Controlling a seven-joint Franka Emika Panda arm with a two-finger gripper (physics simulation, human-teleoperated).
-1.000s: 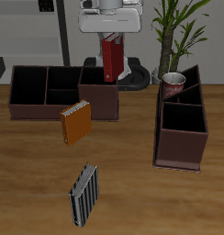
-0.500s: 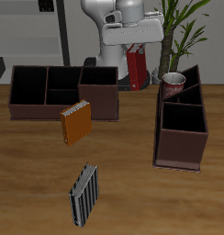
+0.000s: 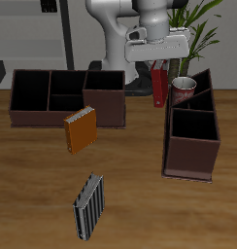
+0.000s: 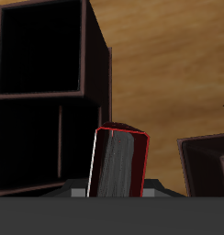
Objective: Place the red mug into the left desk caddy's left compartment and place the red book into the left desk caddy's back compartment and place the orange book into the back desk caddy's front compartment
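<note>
My gripper [image 3: 159,68] is shut on the dark-red book [image 3: 160,88] and holds it upright in the air, just beside the back end of the left desk caddy [image 3: 192,156]. The red mug [image 3: 185,89] stands in that caddy's rear cell, close to the book. In the wrist view the red book [image 4: 118,165] hangs end-on between my fingers, with a dark caddy's open cells [image 4: 86,69] below and beside it. The orange book [image 3: 81,130] lies on the table in front of the back desk caddy [image 3: 52,119]. The small middle cells [image 3: 64,100] of the back desk caddy look empty.
A black-and-grey striped book [image 3: 88,204] lies near the table's front edge. A potted plant [image 3: 193,29] stands behind the left desk caddy. The robot's base [image 3: 116,19] is at the back.
My gripper has carried the red book from above the back desk caddy's end cell across to the back end of the left desk caddy, and a little lower. Nothing else moved.
</note>
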